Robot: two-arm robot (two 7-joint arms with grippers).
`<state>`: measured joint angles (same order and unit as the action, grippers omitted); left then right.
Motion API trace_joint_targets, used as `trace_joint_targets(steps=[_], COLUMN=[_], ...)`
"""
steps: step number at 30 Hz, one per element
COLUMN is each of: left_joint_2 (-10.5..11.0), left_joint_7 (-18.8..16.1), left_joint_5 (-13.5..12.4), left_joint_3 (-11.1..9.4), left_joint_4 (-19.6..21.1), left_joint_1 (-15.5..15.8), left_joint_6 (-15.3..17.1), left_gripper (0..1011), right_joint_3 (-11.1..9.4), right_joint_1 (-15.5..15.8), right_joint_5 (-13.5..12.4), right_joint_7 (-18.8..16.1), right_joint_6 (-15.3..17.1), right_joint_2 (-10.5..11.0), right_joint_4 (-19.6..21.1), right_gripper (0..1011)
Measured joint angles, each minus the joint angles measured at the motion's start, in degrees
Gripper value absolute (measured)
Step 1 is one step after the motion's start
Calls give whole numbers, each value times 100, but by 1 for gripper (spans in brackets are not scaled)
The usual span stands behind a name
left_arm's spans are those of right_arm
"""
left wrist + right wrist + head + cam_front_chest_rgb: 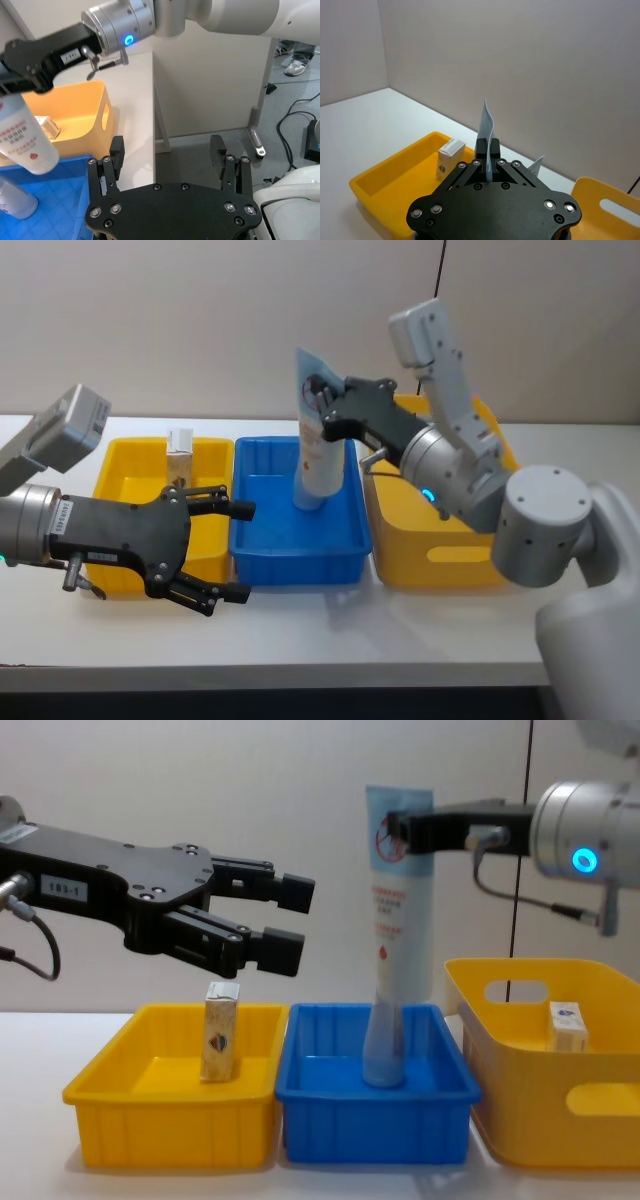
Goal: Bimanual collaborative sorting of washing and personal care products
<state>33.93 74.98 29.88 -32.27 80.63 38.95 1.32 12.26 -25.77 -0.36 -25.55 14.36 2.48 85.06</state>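
Over the blue tray (300, 1105), right end effector (400, 830) pinches the tube (398, 935) by its top seam, cap down. Left end effector (285, 920) hangs open, empty. Risk: tall tube topples on release.

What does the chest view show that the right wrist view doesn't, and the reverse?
Chest only: the blue tray, a second tube's cap end standing inside it, the open left gripper above the trays, and a carton in the basket. Right wrist only: the corner of the walls. Both: the right gripper's fingers shut on the tube's flat top, and the yellow tray with a carton standing in it.
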Motion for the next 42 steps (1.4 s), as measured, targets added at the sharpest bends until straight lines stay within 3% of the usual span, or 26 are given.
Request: trace_joint_targets(steps=[16, 30, 42], left_joint_2=[0, 0, 0], left_joint_7=[0, 0, 0], left_joint_5=[0, 0, 0], left_joint_3=[0, 0, 0], left_joint_4=[0, 0, 0], left_joint_1=[0, 0, 0], left_joint_6=[0, 0, 0], left_gripper=[1001, 1001, 1001], right_joint_3=[-283, -465, -474], right_joint_1=[-133, -329, -483], right_joint_5=[-68, 116, 381], right_joint_7=[204, 706, 1159], right_joint_6=[-156, -390, -166], right_joint_2=[186, 303, 371], right_joint_4=[111, -384, -783], right_gripper=[8, 8, 8])
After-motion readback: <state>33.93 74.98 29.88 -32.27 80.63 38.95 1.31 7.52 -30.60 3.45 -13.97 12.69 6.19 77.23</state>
